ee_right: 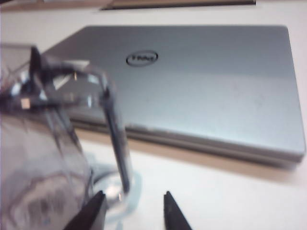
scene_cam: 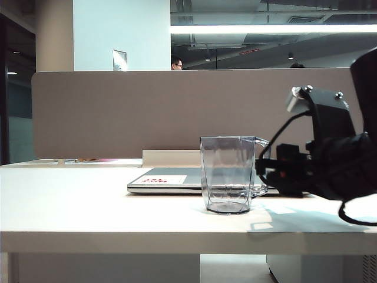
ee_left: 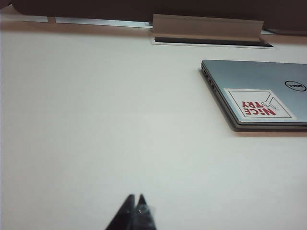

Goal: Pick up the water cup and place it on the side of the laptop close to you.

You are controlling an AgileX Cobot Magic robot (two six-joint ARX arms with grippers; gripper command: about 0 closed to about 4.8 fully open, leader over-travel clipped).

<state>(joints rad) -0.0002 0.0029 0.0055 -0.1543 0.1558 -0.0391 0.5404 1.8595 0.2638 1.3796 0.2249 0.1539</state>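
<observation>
Water cup (scene_cam: pixel 227 174) is standing upright on the table (scene_cam: pixel 88 206) near its front edge, directly in front of the closed laptop (scene_cam: pixel 165 180). Going left to right: the left gripper (ee_left: pixel 135 203) is hovering over bare tabletop toward the left side, well apart from the laptop, its fingertips pressed together. The laptop is lying flat toward the table's rear edge. The cup's handle is pointing right. The right gripper (ee_right: pixel 130 203) is sitting just beside that handle, jaws spread apart and gripping nothing.
</observation>
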